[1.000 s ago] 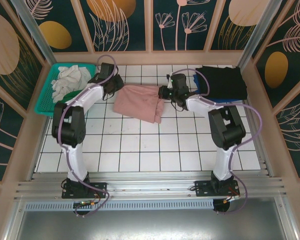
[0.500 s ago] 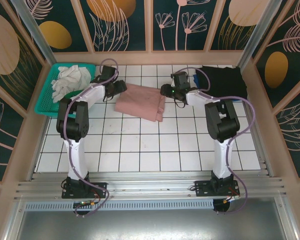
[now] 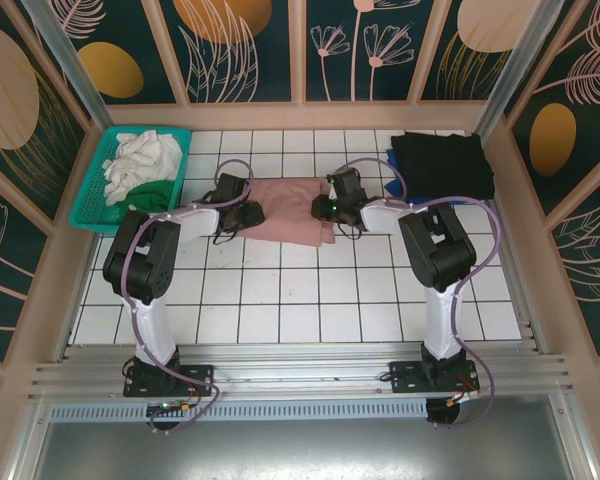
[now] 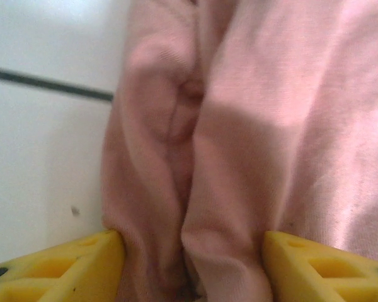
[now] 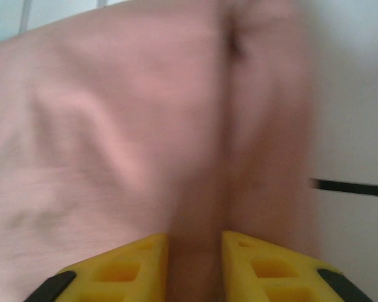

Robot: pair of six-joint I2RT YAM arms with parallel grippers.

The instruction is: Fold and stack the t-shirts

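Note:
The dusty-pink t-shirt [image 3: 290,208] lies folded on the white tiled table, between my two grippers. My left gripper [image 3: 248,213] sits low at its left edge. In the left wrist view the yellow fingers [image 4: 69,267] stand wide apart, and loose folds of the pink t-shirt [image 4: 271,126] fill the gap of the left gripper [image 4: 192,264]. My right gripper [image 3: 325,208] is at the shirt's right edge. In the right wrist view its jaws are close together, and a ridge of pink t-shirt [image 5: 113,126] lies loose in the right gripper [image 5: 195,264].
A teal basket [image 3: 90,210] at the back left holds a white t-shirt [image 3: 140,160] and a green one [image 3: 155,195]. A folded black t-shirt [image 3: 442,165] lies at the back right. Wooden walls ring the table.
Both grippers let the lifted pink shirt down flat, opened, and moved nearer along its side edges. The right jaws have opened only partway.

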